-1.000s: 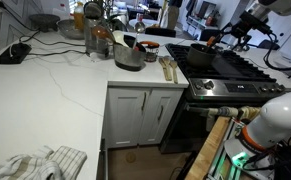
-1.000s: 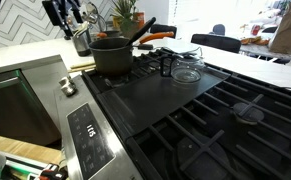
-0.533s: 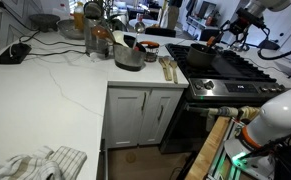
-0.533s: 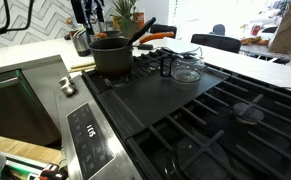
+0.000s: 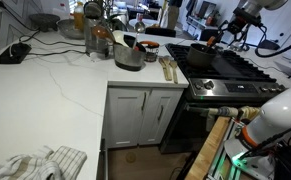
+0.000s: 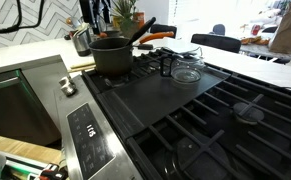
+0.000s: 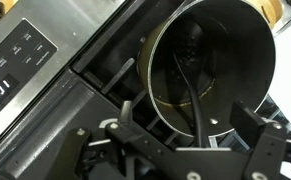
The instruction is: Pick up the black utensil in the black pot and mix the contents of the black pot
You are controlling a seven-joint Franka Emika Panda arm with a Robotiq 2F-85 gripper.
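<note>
Far left in the wrist frame, the range's control panel [image 7: 15,70] ran along the edge. To its right, the black pot [image 7: 240,45] filled the upper right, seen from above on the dark burner grate. The black utensil [image 7: 190,95] lay inside it, its handle running from the pot's middle down toward the bottom edge. Along that edge my fingers [image 7: 253,125] stood spread wide, one on each side of the handle, gripping nothing. I could not tell how far above the rim they were.

Reading across an exterior view, a crumpled cloth [image 5: 35,160] lay at the lower left on the white table [image 5: 55,100]. A silver pot [image 5: 128,57] stood near the table's right end, and the black pot [image 5: 198,57] sat just past it on the range. The arm [image 5: 253,12] reached in from the upper right. In an exterior view from the range side, the pot [image 6: 110,60] sat left of centre with a glass vessel [image 6: 185,72] to its right.

By my reckoning only the line-up was done. Lowering, closing on the handle and all of the stirring remained.
</note>
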